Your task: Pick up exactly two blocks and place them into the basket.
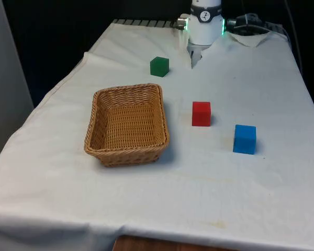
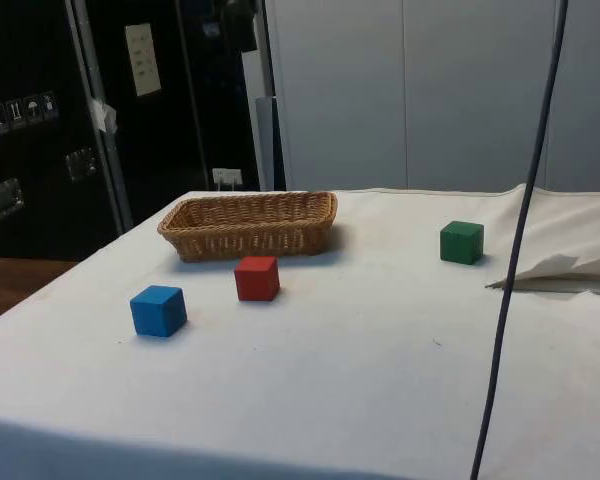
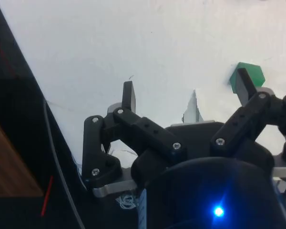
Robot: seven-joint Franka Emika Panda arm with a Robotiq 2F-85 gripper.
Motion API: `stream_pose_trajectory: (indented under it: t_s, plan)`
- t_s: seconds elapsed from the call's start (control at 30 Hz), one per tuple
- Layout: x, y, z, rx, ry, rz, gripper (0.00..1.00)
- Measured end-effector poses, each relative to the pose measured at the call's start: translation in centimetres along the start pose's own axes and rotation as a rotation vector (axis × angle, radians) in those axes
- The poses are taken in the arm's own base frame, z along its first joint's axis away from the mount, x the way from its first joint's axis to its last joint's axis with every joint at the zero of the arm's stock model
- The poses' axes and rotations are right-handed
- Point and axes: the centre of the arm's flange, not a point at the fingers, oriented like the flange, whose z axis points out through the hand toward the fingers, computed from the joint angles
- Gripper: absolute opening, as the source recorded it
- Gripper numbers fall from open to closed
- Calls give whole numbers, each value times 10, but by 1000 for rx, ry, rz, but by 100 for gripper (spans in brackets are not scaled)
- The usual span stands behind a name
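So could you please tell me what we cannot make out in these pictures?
- Basket floor: in the side view its near wall hides the inside.
- Green block: in the wrist view one finger covers part of it.
- Gripper: open, nothing between the fingers; it hangs well above the cloth, but exactly how high cannot be made out in the pictures.

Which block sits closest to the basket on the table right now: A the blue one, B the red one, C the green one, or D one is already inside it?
B: in the front view the red block stands just off the side of the basket, nearer than the green block or the blue block, and nothing lies inside the basket.
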Motion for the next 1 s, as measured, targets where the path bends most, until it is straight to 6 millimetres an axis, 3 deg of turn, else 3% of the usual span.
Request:
stream_pose_trajectory:
  t_s: [0.17,1.0]
  plan:
    - [0,-6,6,-1,-8,-2,100]
    - [10,-34,98,-28,-9,-47,100]
